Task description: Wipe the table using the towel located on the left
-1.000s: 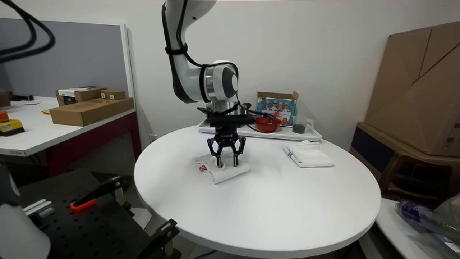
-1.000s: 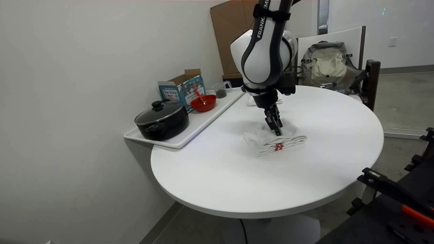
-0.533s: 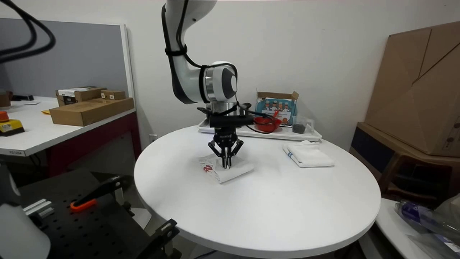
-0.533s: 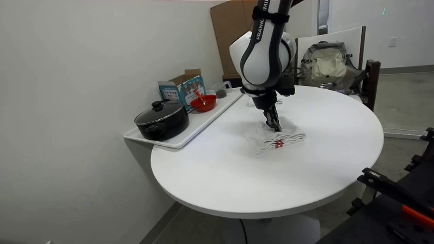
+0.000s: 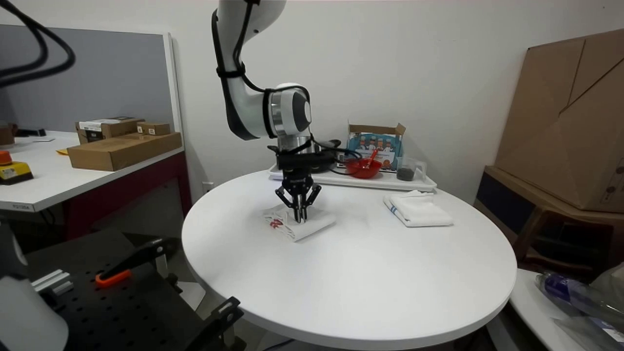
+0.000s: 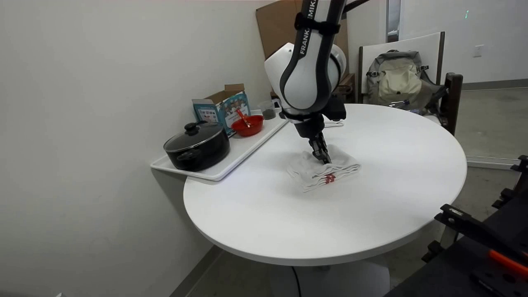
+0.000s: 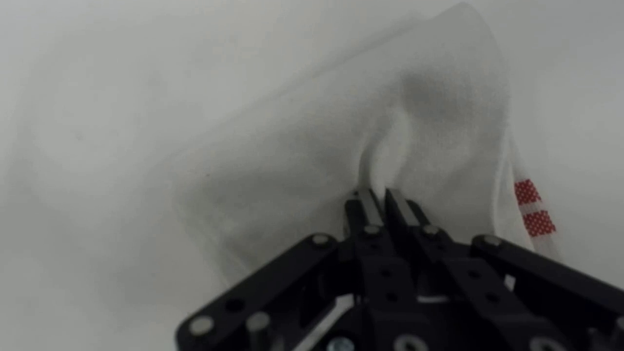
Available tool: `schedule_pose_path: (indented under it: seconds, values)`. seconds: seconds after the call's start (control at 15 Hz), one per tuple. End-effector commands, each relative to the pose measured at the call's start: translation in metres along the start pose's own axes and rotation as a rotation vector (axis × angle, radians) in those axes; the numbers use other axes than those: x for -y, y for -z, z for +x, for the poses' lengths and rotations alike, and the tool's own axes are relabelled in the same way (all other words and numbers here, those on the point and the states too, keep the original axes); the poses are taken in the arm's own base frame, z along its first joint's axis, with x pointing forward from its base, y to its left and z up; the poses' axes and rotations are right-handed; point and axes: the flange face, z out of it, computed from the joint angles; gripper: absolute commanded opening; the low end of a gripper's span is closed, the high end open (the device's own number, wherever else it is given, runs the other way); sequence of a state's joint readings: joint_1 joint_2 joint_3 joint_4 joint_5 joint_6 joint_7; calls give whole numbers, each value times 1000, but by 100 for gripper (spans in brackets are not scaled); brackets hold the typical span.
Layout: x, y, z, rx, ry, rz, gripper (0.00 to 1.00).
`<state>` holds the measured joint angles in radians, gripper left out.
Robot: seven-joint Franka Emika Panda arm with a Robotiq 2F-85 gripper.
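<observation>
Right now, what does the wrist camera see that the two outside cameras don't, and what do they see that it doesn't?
Only the wrist view shows a tiny dark speck on the towel, too small to say what it is, and, clearly, a ridge of cloth leading in between the fingertips.

Only the exterior views show the robot's arm, the red bowl on the white tray, and the neatly folded cloth.

All share the gripper pinching the towel, the towel's red marks, and the white table underneath.

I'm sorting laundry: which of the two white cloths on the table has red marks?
The rumpled towel pinched in the pincer; the other, a folded cloth near the tray, shows blue markings instead.
</observation>
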<state>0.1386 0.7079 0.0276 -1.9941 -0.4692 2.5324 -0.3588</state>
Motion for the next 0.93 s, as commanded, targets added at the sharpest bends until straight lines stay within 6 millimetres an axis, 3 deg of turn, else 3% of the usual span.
schedule_pose_path:
  seconds: [0.0,0.4,0.6,0.87]
  values:
    - [-13,-2,38,9,7,-35,8]
    - [-16,16,98,-11,53,-76,8]
    - [1,18,119,-12,112,-93,8]
    - [34,24,132,-30,216,-100,8]
